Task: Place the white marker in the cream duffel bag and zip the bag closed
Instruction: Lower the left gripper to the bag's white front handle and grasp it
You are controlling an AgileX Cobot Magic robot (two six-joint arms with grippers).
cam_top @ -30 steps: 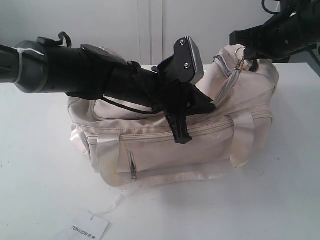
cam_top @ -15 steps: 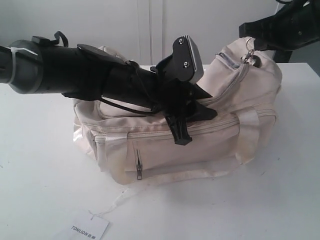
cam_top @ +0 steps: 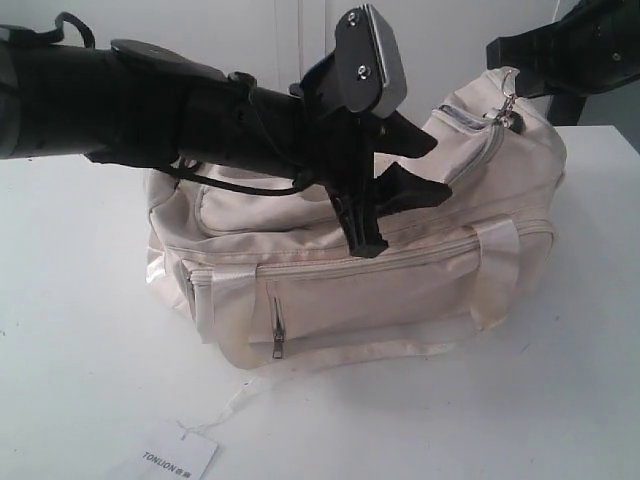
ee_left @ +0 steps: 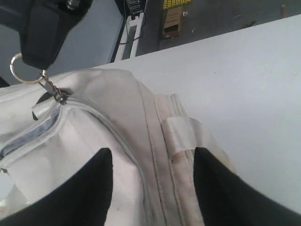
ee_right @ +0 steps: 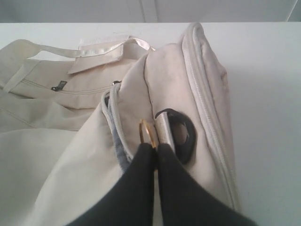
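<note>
The cream duffel bag lies on the white table, its right end lifted. High at that end, my right gripper is shut on the gold ring of the zipper pull, beside a black ring; the right wrist view shows its fingers pressed together. A narrow grey-edged slit shows next to the slider. My left gripper hovers open over the bag's top with nothing between its fingers, which straddle a seam and a satin strap. The white marker is out of view.
A flat paper tag printed TONLION lies on the table in front of the bag, tied by a thin string. A zipped front pocket faces the camera. The left arm spans the bag's top left.
The left arm has risen and its fingers have lifted off the bag's top. The right gripper has pulled the bag's right end up and slightly to the right.
</note>
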